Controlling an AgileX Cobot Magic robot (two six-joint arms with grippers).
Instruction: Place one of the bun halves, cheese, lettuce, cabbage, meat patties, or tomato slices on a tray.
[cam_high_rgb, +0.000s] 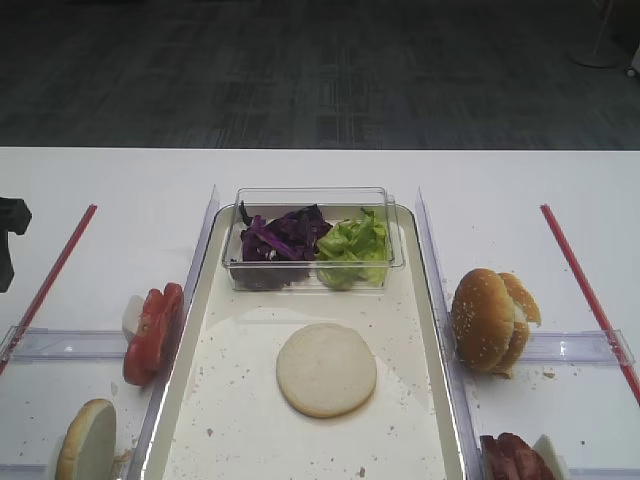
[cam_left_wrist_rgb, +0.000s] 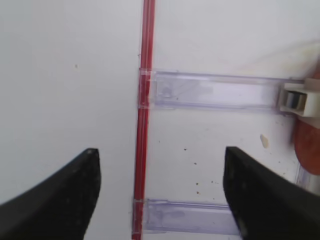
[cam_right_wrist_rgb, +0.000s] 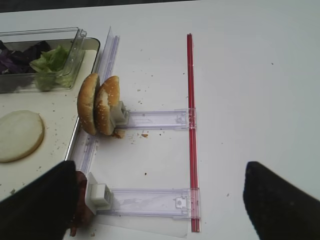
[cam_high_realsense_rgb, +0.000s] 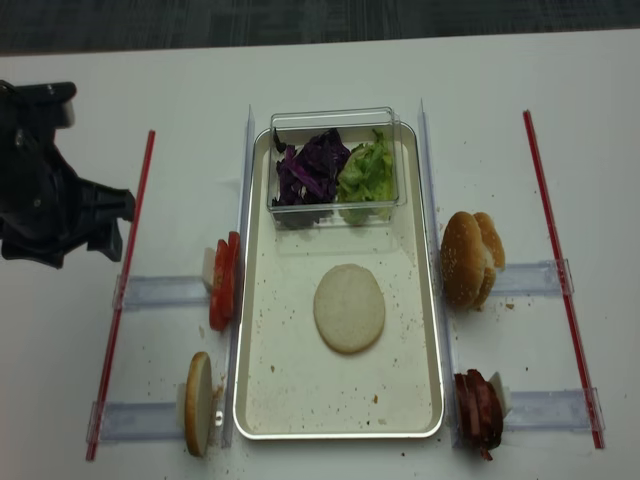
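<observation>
A bun half lies flat at the tray's centre, the clear tub at its 12 o'clock; left gripper and right gripper both hang released over the tabletop

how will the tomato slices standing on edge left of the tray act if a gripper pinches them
The tomato slices stand on edge against a small white block, so a nudge would probably tip them. Their skin looks glossy, so likely slippery. As thin slices they probably bend or squash under a firm pinch.
</observation>
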